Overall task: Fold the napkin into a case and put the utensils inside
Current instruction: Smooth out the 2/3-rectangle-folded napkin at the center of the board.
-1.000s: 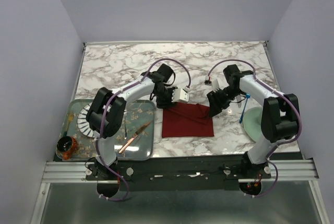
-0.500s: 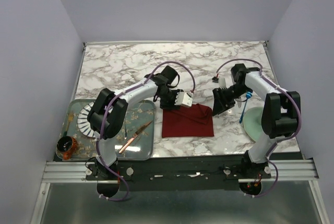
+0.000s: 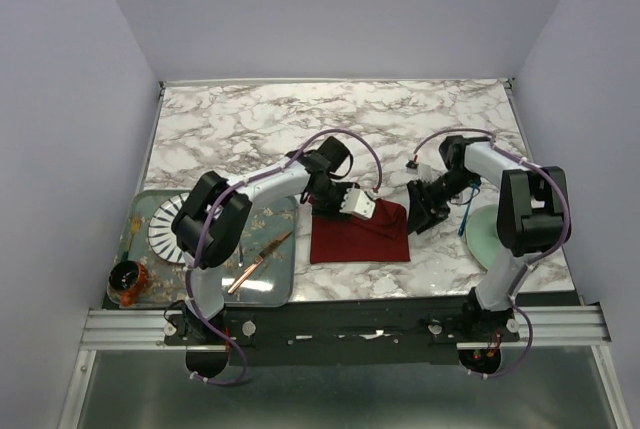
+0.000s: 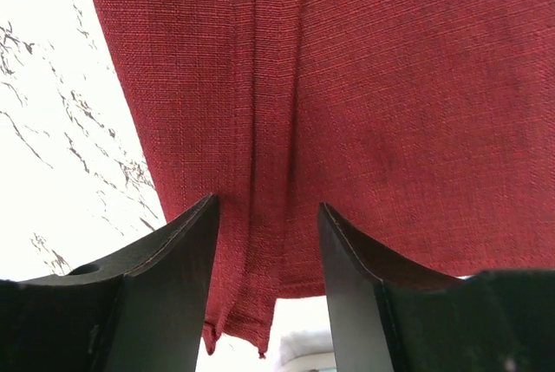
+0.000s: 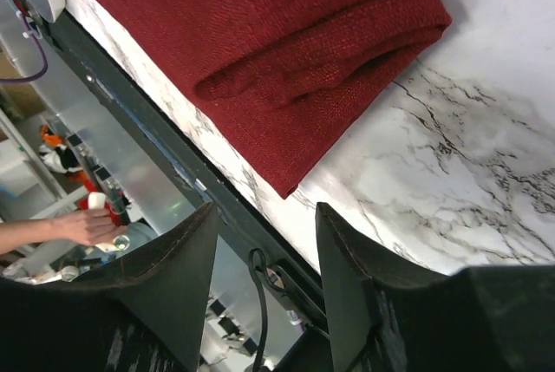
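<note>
The dark red napkin [image 3: 360, 236] lies folded into a rectangle on the marble table [image 3: 400, 129], with layered folds along its right edge [image 5: 260, 34]. My left gripper [image 3: 364, 211] hangs low over the napkin's far edge, open. In the left wrist view a cloth ridge [image 4: 269, 129] runs between the spread fingers of this gripper [image 4: 267, 205]. My right gripper [image 3: 422, 217] sits just off the napkin's far right corner, open [image 5: 266, 207], with nothing between the fingers. A blue-handled fork [image 3: 467, 221] lies to the right beside a pale green plate [image 3: 492, 236].
At the left, a glass tray [image 3: 280, 289] holds a striped plate [image 3: 163, 229] and a copper-coloured knife [image 3: 258, 261]. A dark cup [image 3: 127, 279] stands at the tray's near left corner. The table's front rail [image 3: 340, 324] runs close below the napkin.
My left gripper slid right along the napkin's far edge and spread a little wider. The right gripper came nearer, down to the napkin's far right corner.
</note>
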Tool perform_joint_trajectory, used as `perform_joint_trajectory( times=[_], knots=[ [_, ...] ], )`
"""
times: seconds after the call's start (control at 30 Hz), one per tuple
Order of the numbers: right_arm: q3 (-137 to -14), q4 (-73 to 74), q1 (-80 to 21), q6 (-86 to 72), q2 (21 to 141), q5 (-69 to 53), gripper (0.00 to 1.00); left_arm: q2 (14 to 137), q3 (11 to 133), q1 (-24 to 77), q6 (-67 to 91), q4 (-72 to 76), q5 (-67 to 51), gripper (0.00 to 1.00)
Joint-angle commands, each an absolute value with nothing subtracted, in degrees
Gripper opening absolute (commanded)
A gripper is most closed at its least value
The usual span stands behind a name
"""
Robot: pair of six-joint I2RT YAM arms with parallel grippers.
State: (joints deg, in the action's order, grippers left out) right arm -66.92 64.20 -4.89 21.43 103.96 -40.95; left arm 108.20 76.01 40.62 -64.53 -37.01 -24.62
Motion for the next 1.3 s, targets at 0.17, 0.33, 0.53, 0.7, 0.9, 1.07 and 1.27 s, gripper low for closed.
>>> perform_joint_trajectory(
  times=[0.17,0.33,0.53,0.7,0.9,1.07,1.27],
  knots=[
    [-64.4,62.1,-4.8,17.6,107.4,-39.5,0.54,110.5,75.4,41.7,-64.6,-35.2,-23.6,0.57],
    [-64.0,61.3,-4.8,16.5,108.5,-38.8,0.52,111.0,75.0,41.9,-64.5,-34.9,-23.4,0.55],
    [-63.4,60.0,-4.8,15.8,109.5,-37.8,0.48,111.7,75.5,41.9,-64.6,-35.4,-23.6,0.41],
    [-63.5,59.2,-4.8,15.5,110.0,-37.1,0.46,112.8,77.2,41.8,-65.1,-36.8,-23.6,0.29],
    [-63.5,58.8,-4.8,15.6,110.1,-35.7,0.45,112.9,78.6,41.7,-65.2,-37.9,-24.2,0.32],
    [-63.7,58.3,-4.7,15.4,110.1,-35.2,0.44,113.2,79.8,41.7,-64.3,-37.5,-24.3,0.33],
    [-64.0,58.2,-4.8,15.1,110.3,-34.7,0.43,114.6,81.2,41.7,-64.2,-38.6,-24.9,0.25]
  ],
)
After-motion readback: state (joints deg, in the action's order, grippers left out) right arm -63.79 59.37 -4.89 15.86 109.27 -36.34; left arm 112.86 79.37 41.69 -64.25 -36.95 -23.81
